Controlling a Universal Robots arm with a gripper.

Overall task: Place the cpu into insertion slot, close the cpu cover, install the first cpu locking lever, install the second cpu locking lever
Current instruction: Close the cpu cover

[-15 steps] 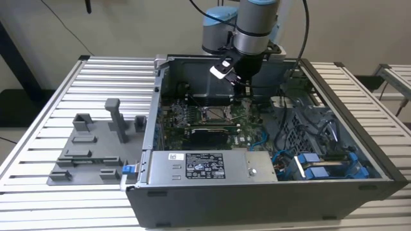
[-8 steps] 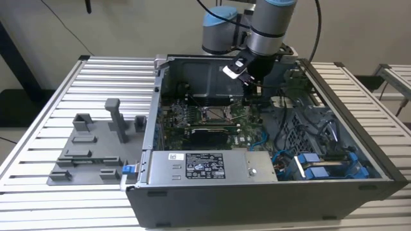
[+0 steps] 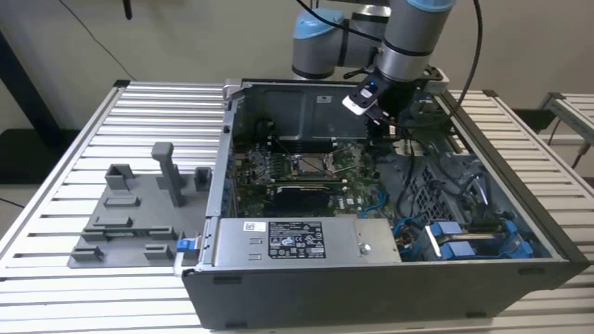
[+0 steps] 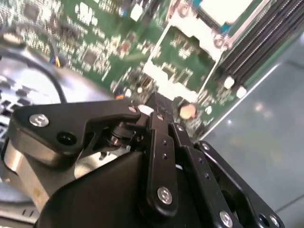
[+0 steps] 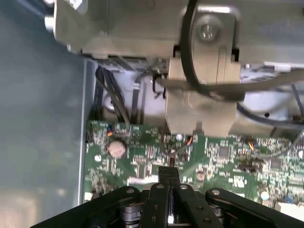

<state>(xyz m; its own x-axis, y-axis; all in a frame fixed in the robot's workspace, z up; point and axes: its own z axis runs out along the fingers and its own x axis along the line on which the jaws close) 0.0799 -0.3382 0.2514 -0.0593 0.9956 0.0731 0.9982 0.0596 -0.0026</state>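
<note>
The cpu looks like the pale flat square that sits in the insertion slot in the second wrist view; just a part of it shows, so I cannot be sure. Right beside it the cpu cover, a thin shiny frame, lies flipped open; the green motherboard shows through its window, so the cover is not shut yet.

The pincer hangs just beside the free edge of the cover; its two black fingers are pressed together, with nothing to be seen between them; maybe that makes one thin tip, good for pushing a small part. In the first wrist view the pincer tip is low over the board, near a round coin battery.

In the exterior view the slot is in the middle of the frame, inside the open computer case; the arm comes down from the top, and the pincer is just to the exterior view's right of the slot. A grey holder tray rests on the slatted counter at the exterior view's left, well apart from the work.
</note>
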